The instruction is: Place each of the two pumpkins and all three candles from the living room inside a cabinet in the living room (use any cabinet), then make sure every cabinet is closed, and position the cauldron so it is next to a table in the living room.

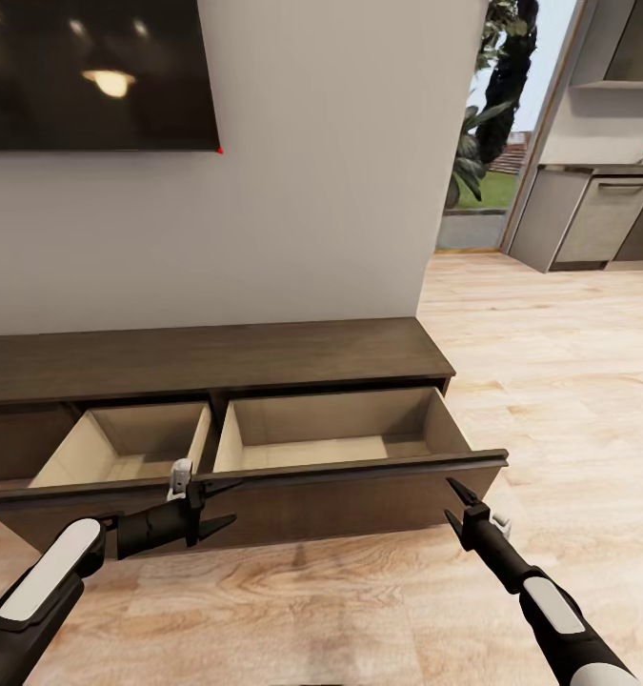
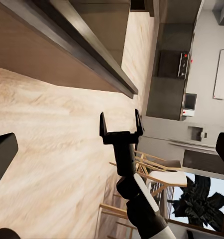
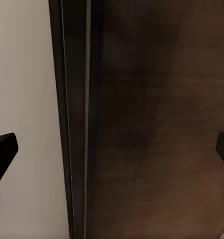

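Dark-brown wood cabinet [image 1: 216,357] has two drawers pulled open and bare inside, presumably waiting for pumpkins and candles, none around yet. Left gripper [image 1: 216,505] sits at the drawer front, fingers spread and holding nothing. Right gripper [image 1: 459,502] looks narrow from the head view, but the left wrist view shows it [image 2: 121,124] open and free.
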{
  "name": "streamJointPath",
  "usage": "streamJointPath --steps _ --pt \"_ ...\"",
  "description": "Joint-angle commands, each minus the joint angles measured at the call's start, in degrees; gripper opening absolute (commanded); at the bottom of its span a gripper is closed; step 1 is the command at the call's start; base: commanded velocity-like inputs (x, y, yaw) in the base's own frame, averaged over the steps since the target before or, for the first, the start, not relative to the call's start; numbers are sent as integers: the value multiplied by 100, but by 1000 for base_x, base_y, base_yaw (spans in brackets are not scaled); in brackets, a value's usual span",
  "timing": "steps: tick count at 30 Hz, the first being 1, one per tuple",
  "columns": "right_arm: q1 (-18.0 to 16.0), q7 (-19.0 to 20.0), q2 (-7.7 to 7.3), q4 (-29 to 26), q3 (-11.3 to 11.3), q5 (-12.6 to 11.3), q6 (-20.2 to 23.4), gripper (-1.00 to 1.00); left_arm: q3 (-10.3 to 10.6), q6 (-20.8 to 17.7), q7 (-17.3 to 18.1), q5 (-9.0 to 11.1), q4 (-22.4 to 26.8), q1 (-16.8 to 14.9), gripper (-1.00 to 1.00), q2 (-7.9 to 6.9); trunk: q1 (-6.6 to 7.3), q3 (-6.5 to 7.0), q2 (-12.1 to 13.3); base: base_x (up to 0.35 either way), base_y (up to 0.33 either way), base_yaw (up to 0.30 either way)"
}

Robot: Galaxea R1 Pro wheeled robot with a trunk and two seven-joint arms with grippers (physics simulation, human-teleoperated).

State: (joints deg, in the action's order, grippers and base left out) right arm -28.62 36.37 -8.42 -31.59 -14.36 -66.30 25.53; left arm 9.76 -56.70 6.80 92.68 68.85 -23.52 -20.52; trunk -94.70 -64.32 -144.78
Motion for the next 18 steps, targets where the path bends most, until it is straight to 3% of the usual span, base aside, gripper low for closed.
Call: streamJointPath --steps 1,13,18 --pt "-3 -5 0 3 -14 -41 51 100 9 -1 59 -48 -3 -4 100 -5 4 17 -1 0 0 0" --pt "-3 -339 -2 35 -14 -54 65 100 15 4 52 -53 -53 -4 100 1 35 283 16 0 0 0" --pt "11 -454 -8 516 -27 -68 66 100 45 9 14 -84 -78 -4 100 142 48 394 22 0 0 0"
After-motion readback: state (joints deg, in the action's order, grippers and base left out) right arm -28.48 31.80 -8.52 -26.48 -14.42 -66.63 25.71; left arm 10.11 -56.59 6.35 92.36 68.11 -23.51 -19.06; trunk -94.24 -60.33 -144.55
